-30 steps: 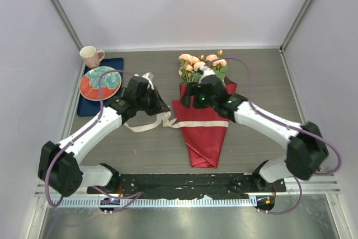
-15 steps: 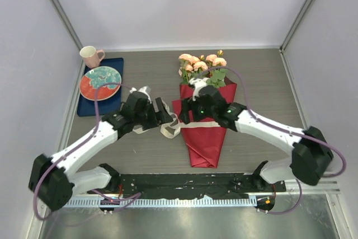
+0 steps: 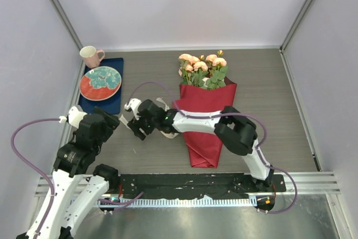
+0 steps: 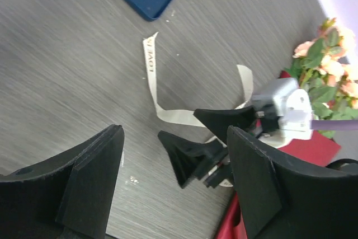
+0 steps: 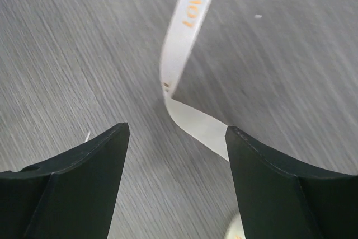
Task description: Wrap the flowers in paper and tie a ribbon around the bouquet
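Two empty grippers: left gripper (image 3: 108, 123) just released ribbon (image 4: 152, 76), retreated well left of bouquet (image 3: 202, 117); right gripper (image 3: 136, 129) crossed over, jaws wide above ribbon just left of bouquet. Tying unfinished.

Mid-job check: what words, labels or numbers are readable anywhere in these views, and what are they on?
"LOVE YO": orange print running along the ribbon, right wrist view; further letters blur out at the frame edge.
"LOVE Y": the same ribbon near its free end, left wrist view; the rest is too small to read.
Mug, plate, paper: no text visible.
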Tool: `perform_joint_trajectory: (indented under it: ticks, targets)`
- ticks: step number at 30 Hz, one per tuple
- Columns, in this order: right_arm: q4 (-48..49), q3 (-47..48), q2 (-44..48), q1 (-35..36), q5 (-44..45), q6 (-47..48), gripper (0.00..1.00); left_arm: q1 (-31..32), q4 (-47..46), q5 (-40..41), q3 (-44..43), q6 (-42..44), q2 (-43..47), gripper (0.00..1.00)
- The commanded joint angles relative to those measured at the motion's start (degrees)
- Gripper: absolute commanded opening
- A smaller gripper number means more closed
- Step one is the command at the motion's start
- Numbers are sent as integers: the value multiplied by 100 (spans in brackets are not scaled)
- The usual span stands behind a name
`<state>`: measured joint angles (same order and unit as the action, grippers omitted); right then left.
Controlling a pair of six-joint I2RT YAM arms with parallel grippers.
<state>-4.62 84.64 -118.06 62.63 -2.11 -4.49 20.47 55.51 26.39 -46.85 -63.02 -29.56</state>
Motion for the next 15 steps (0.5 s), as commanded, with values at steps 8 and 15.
perform_joint_trajectory:
  ticks: [8, 15]
  targets:
    - [-47, 1230, -1184, 320, 191, 880, 66, -26, 338, 287, -175, -61, -147, 77]
    - [49, 1441, -1369, 294, 1045, 635, 17, -34, 356, 446, -272, 18, 47, 74]
